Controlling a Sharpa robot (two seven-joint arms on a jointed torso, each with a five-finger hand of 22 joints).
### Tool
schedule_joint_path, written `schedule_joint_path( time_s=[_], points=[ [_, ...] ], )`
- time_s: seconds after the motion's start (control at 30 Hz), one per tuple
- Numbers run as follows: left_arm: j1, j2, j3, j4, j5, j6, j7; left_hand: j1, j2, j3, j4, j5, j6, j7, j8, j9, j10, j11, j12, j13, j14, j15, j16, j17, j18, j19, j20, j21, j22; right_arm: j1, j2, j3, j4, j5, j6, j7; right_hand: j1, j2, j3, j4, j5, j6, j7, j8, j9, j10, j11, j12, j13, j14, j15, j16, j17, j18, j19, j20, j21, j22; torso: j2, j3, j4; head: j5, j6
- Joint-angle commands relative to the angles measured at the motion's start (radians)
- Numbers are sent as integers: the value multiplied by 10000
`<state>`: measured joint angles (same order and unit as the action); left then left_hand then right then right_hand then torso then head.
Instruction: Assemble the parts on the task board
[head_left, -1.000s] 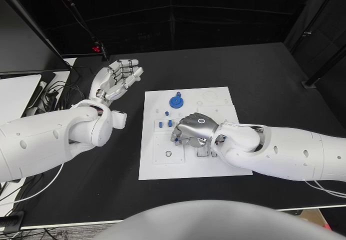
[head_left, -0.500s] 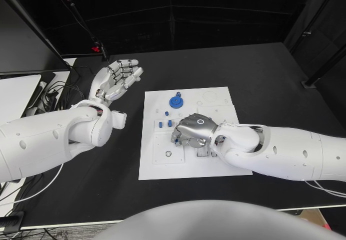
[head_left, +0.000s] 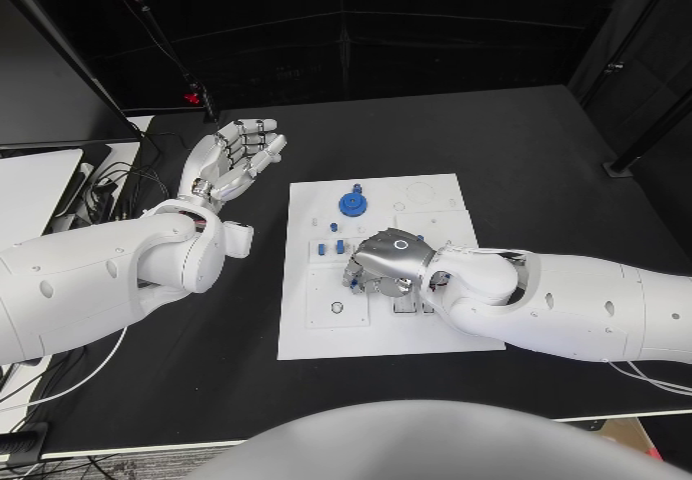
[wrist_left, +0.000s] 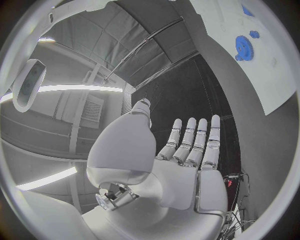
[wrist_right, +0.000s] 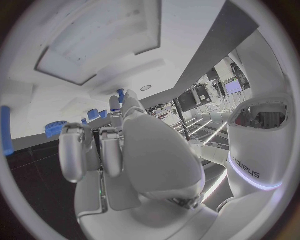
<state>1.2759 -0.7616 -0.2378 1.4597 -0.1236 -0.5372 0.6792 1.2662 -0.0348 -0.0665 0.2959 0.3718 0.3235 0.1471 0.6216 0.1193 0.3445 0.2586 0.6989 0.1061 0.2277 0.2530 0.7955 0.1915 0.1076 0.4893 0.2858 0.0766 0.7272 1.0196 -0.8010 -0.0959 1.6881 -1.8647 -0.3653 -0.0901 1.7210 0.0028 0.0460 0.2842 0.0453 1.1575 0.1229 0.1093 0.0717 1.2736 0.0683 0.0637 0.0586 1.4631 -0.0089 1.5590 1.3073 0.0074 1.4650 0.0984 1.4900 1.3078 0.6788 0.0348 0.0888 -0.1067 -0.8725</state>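
The white task board (head_left: 378, 330) lies mid-table. On its far part sit a blue gear (head_left: 353, 204), also seen as the blue gear (wrist_left: 242, 47) and the blue gear (wrist_right: 55, 128), and a few small blue parts (head_left: 338, 228). My right hand (head_left: 387, 262) hovers low over the board's middle with its fingers curled down. In the right wrist view a small blue part (wrist_right: 120, 93) stands at its fingertips (wrist_right: 129, 97), apparently pinched. My left hand (head_left: 231, 155) is raised beyond the board's far left corner, palm open and fingers spread, holding nothing; the left hand (wrist_left: 181, 155) shows the same.
A white surface with black cables (head_left: 108, 185) lies at the table's left edge. A dark pole (head_left: 642, 130) stands at the far right. Bare black tabletop (head_left: 534, 160) stretches to the right of the board.
My right hand has edged very slightly toward the board's near side, staying curled over the same spot. The left hand has not moved.
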Motion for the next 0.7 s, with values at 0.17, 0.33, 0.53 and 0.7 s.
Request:
schedule_joint_path(
  time_s=[0.17, 0.33, 0.53, 0.7],
  points=[
    [13, 4, 10, 9, 4, 67, 1365, 9, 98, 28, -23, 40, -68, 1476, 53, -20, -82, -16, 57, -21, 32, -13, 58, -34, -83, 59, 28, 53, -14, 0, 7, 1, 16, -75, 144, -37, 64, -50, 84, 10, 45, 1, 72, -88, -12, -91, 6, -45, 7, 1040, 76, 36, 2452, 162, 541, 62, -42, 2251, 0, -2, -3, -6, -1],
    [13, 7, 10, 8, 4, 69, 1355, 9, 98, 28, -23, 40, -68, 1476, 53, -20, -82, -16, 57, -21, 32, -13, 58, -34, -83, 59, 28, 53, -14, -2, 6, 1, 16, -75, 160, -50, 50, -71, 94, 14, 44, -17, 85, -111, -16, -128, 20, -45, 7, 1038, 88, 32, 2443, 164, 537, 71, -49, 2248, 1, 3, -1, -12, -1],
    [13, 9, 10, 1, 4, 67, 1344, 7, 113, 27, -22, 41, -74, 1477, 63, -24, -87, -16, 68, -27, 32, -13, 67, -45, -83, 58, 29, 53, -16, -3, 9, 1, 15, -75, 175, -67, 44, -108, 107, 11, 43, -45, 98, -143, -21, -178, 37, -45, 7, 1037, 104, 30, 2438, 165, 534, 84, -55, 2247, 0, 4, 3, -18, -1],
    [13, 12, 10, -2, 4, 72, 1340, 7, 113, 27, -22, 41, -74, 1477, 63, -24, -87, -16, 68, -27, 32, -13, 67, -45, -83, 58, 29, 53, -16, -4, 8, 1, 15, -75, 202, -96, 31, -164, 113, 11, 42, -84, 99, -182, -28, -228, 51, -42, 8, 1032, 118, 20, 2414, 170, 523, 98, -74, 2240, 1, 2, 0, -14, -1]
  ],
)
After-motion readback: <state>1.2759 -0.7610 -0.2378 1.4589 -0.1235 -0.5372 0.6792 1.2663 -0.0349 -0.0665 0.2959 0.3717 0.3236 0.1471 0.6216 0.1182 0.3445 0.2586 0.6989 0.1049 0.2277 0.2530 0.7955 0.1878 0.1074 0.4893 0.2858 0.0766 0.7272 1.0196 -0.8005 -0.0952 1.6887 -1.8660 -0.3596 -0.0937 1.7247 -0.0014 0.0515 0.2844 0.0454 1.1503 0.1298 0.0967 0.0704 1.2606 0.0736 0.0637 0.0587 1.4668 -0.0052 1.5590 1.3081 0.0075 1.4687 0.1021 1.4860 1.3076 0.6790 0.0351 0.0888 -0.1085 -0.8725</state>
